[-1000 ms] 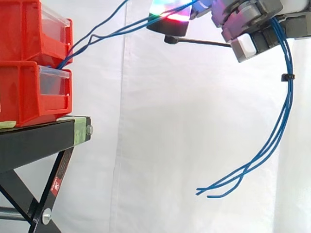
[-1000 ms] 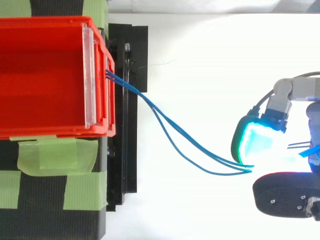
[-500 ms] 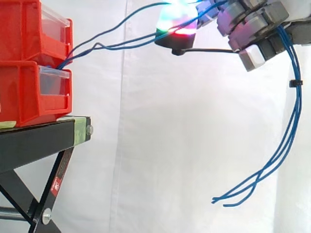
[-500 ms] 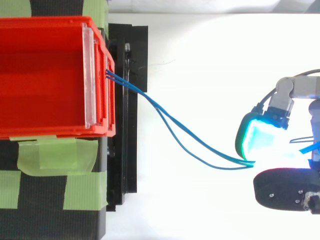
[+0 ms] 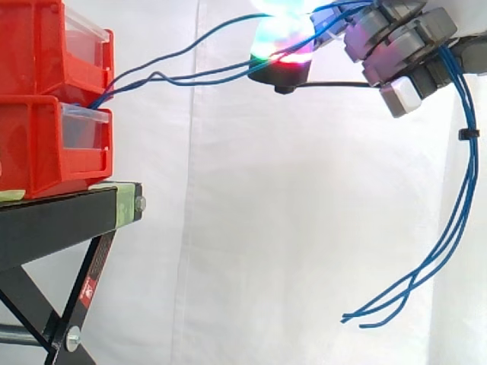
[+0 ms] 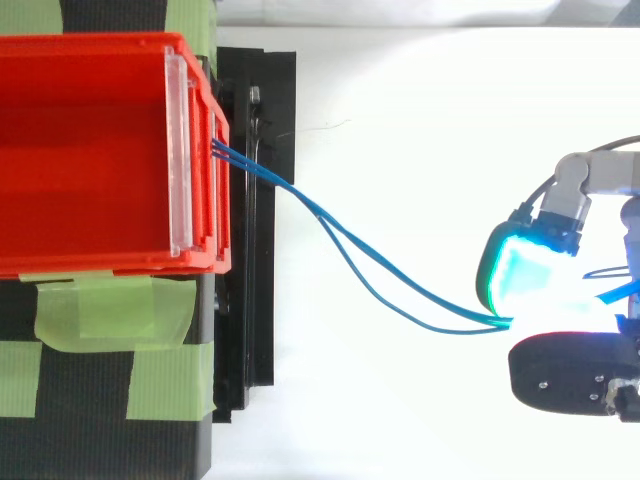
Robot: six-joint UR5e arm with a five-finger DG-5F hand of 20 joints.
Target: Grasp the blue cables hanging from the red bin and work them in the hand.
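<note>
Lower left in the side view, the black metal stand (image 5: pixel 53 224) w/ strips of green tape (image 5: pixel 126 202) on its edge carries two stacked red plastic bins: the upper red bin (image 5: pixel 34 46) sits on the lower red bin (image 5: pixel 34 144), each w/ a clear plastic front panel (image 5: pixel 80 125). The thin blue cables (image 5: pixel 190 67) leave the front where the two bins meet, then rise to the right, clear of the stand and slack, w/ a kink or two. From above they part into two curves that meet again at the hand (image 5: pixel 403 46). It is high at right, fingers curled, glowing fingertip pads (image 6: pixel 522 278) pressed together on the cables. That is probably a pinch, tho the glow hides the contact itself. Past the hand the cables drop along the right edge, bound by a small black tie (image 5: pixel 463 134), loose ends hanging free. Behind all — the white curtain (image 5: pixel 266 228).
</note>
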